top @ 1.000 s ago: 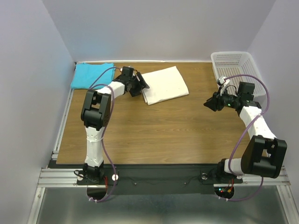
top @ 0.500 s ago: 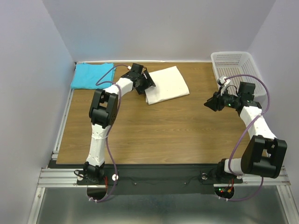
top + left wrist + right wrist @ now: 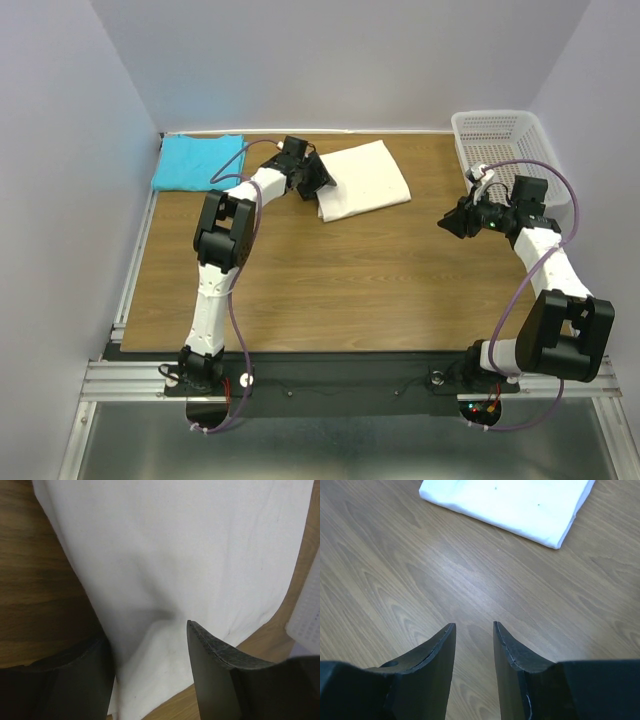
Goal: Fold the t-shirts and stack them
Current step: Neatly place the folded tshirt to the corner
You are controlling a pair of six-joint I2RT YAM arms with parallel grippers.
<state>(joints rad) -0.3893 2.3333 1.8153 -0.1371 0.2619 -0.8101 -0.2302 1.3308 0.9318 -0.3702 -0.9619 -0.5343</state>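
Observation:
The cream-white t-shirt point(image 3: 368, 178) lies folded on the wooden table at the back centre. My left gripper point(image 3: 322, 180) is at its left edge, open, its fingers straddling the cloth; in the left wrist view the shirt point(image 3: 175, 555) fills the frame and the gripper point(image 3: 146, 630) rests on it. The turquoise-blue t-shirt point(image 3: 195, 160) lies folded at the back left corner. My right gripper point(image 3: 445, 225) hovers open and empty over bare table at the right; its wrist view shows the gripper point(image 3: 474, 625) with the cream-white shirt point(image 3: 510, 502) beyond it.
A white plastic mesh basket point(image 3: 500, 140) stands at the back right corner; its edge shows in the left wrist view point(image 3: 305, 615). Walls close in the table at the back and on both sides.
My left gripper has moved right along the table, and the cream-white shirt has slid a little to the right with it. The right arm has not moved.

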